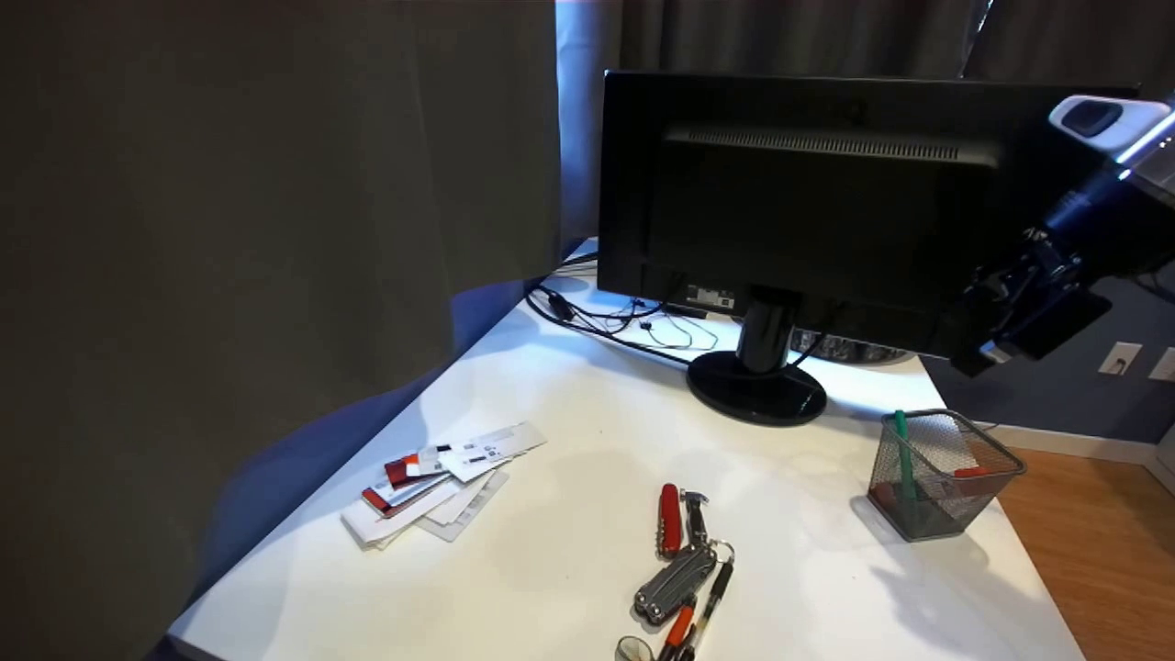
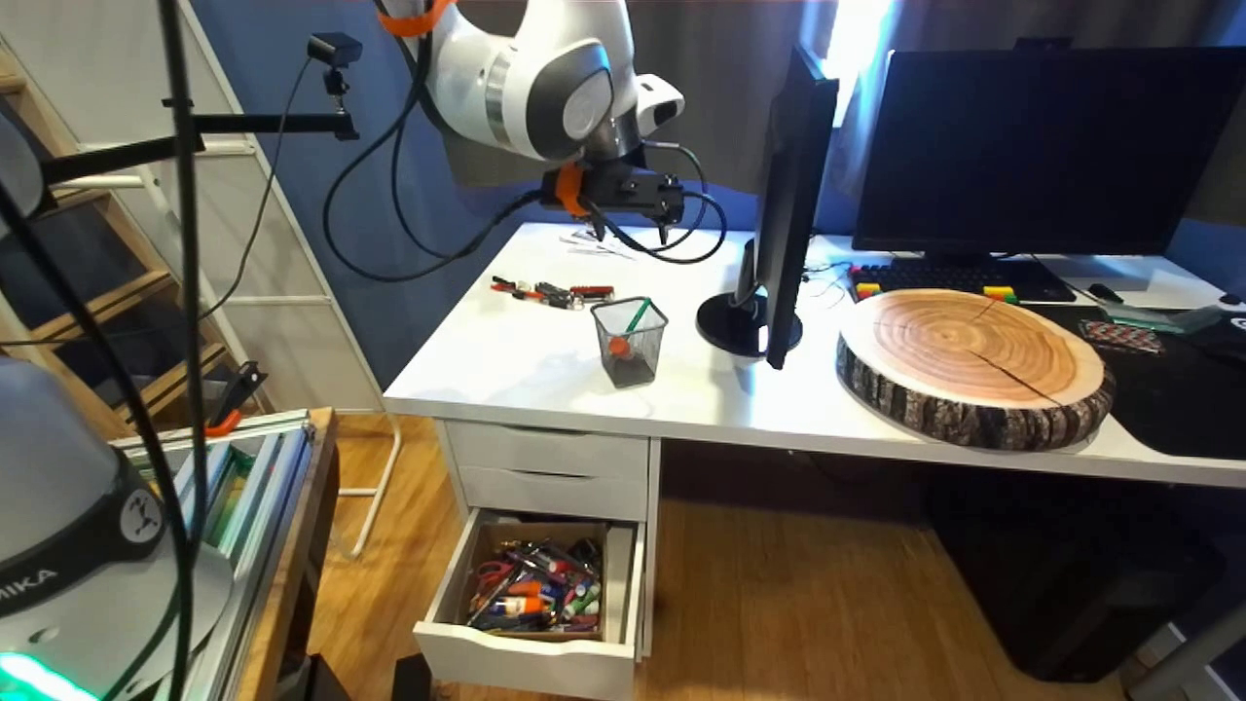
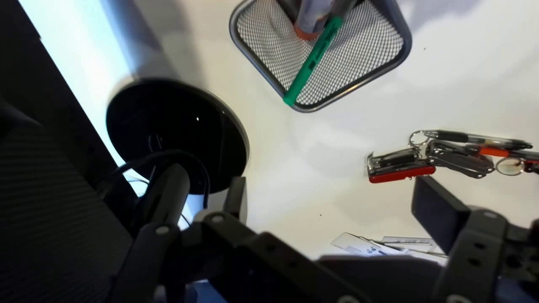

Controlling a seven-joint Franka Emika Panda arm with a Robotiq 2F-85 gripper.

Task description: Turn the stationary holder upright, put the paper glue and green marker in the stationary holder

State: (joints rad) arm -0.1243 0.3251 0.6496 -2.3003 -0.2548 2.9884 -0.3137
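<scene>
The stationary holder (image 1: 936, 509), a grey wire mesh cup, stands upright on the white desk. It also shows in an exterior view (image 2: 631, 372) and at the top of the wrist view (image 3: 370, 46). The green marker (image 3: 313, 63) leans inside it, its end at the rim; it also shows in both exterior views (image 1: 905, 454) (image 2: 639, 314). The paper glue (image 3: 311, 19) is inside the holder, its orange end (image 2: 619, 346) seen through the mesh. My gripper (image 3: 337, 202) is open and empty, above the desk and apart from the holder; it also shows in an exterior view (image 2: 631, 232).
A black monitor (image 1: 799, 202) on a round foot (image 1: 755, 404) stands close to the gripper and holder. A red knife (image 1: 670, 523), a multitool (image 1: 676, 584) and pens lie on the desk. Cards (image 1: 441, 487) lie beyond. An open drawer (image 2: 531, 657) and a wood slab (image 2: 973, 350) also show.
</scene>
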